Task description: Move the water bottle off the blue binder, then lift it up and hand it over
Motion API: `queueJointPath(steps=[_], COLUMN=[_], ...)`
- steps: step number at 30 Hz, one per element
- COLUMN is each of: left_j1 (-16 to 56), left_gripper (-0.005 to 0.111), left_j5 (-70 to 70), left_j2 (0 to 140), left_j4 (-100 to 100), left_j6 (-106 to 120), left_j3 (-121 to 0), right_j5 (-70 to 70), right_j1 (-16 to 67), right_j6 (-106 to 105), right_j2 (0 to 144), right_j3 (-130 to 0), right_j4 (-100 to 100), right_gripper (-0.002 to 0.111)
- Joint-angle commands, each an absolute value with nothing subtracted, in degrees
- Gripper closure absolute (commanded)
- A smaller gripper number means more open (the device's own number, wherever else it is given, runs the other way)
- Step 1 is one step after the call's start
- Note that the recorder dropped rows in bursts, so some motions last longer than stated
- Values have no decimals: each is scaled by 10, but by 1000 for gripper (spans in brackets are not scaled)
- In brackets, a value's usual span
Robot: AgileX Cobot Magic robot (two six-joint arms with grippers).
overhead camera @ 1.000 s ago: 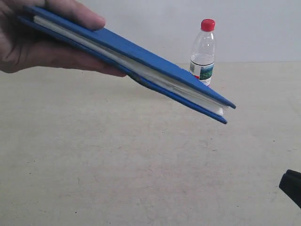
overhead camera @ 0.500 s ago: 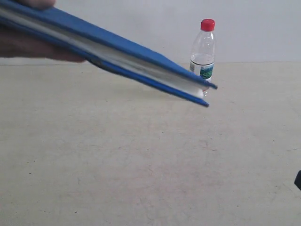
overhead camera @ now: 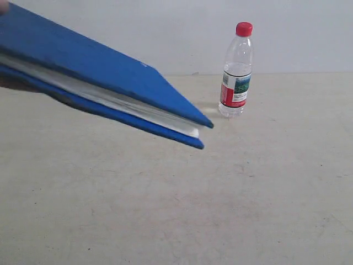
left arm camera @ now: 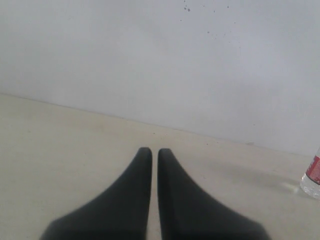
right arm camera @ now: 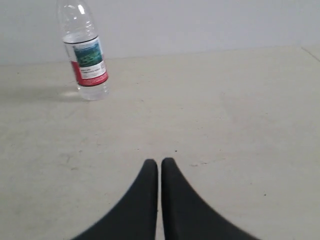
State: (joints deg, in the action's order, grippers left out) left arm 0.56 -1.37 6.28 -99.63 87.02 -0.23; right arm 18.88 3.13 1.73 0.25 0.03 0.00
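Observation:
The water bottle (overhead camera: pixel 237 72) stands upright on the beige table near the back wall, red cap on top; the right wrist view shows the water bottle (right arm camera: pixel 86 57) too, and its base (left arm camera: pixel 312 177) peeks in at the edge of the left wrist view. The blue binder (overhead camera: pixel 105 91) hangs tilted in the air at the left, held from beyond the frame, white pages showing along its edge. It is apart from the bottle. My left gripper (left arm camera: pixel 154 152) is shut over bare table. My right gripper (right arm camera: pixel 159 162) is shut too, well short of the bottle. Neither gripper shows in the exterior view.
The beige table (overhead camera: pixel 220 193) runs back to a plain pale wall (overhead camera: pixel 165 33). A sliver of a person's fingertip (overhead camera: pixel 3 6) shows at the top left corner above the binder.
The binder has swung leftward and off the bottle's line of sight, so the whole bottle now shows. The hand has nearly left the frame. The dark arm part at the lower right is gone.

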Motion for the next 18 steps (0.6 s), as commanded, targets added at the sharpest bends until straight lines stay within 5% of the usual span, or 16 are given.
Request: queueJointPath(steps=[1, 18], left_j1=[5, 5], left_gripper=[102, 102], left_j5=[-13, -13], left_j2=[60, 60], left_j4=[-999, -999], left_j6=[866, 866], left_j3=[0, 0], right_j5=[182, 185], right_j1=[113, 132], right_j6=[19, 25], right_j2=[0, 0], right_j3=[0, 0], right_j4=[-59, -57], right_gripper=[109, 109])
